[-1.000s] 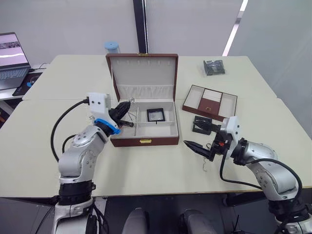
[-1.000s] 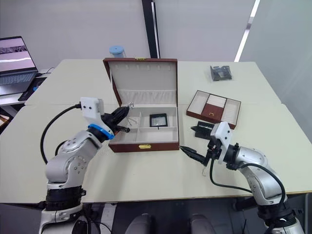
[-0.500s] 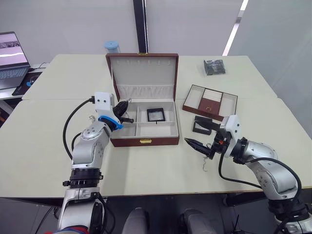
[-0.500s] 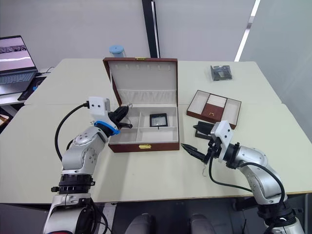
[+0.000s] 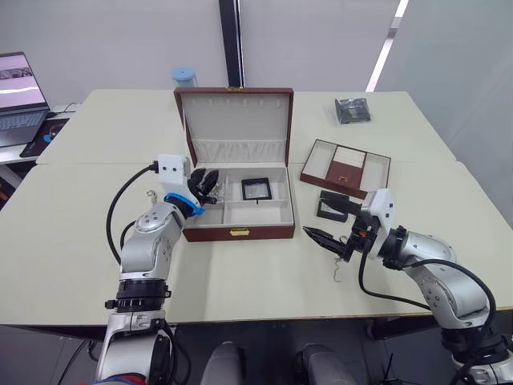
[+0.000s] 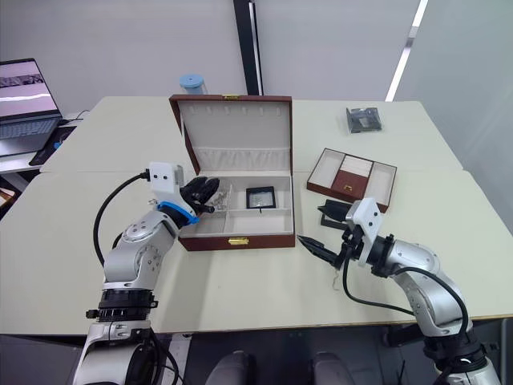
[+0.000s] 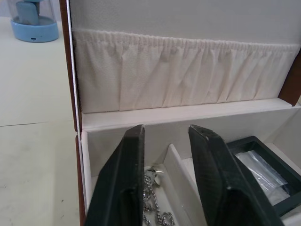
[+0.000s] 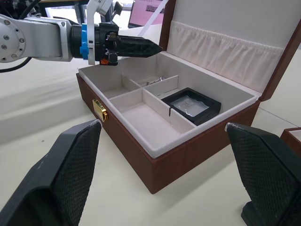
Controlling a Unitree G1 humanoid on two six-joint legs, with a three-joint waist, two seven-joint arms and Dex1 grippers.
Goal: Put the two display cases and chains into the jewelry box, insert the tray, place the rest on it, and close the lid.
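The jewelry box [image 5: 238, 233] stands open at mid-table, its lid [image 5: 235, 120] upright. One display case [image 5: 256, 188] lies in its back-right compartment. The other display case [image 5: 333, 206] rests on the table right of the box. My left gripper [image 5: 207, 183] hovers open over the back-left compartment, where a silvery chain [image 7: 153, 209] lies below its fingers [image 7: 127, 188]. My right gripper [image 5: 319, 237] is open and low over the table right of the box's front corner. Another chain [image 5: 337, 273] lies on the table just beneath that arm. The tray [image 5: 346, 167] sits right of the box.
A dark crinkled packet [image 5: 352, 110] lies at the table's far right. A blue round object [image 5: 183, 77] stands behind the lid. A laptop [image 5: 18, 88] is on a side table at the far left.
My left gripper has moved further over the box's back-left compartment and opened, leaving a chain inside. The right arm has barely moved.
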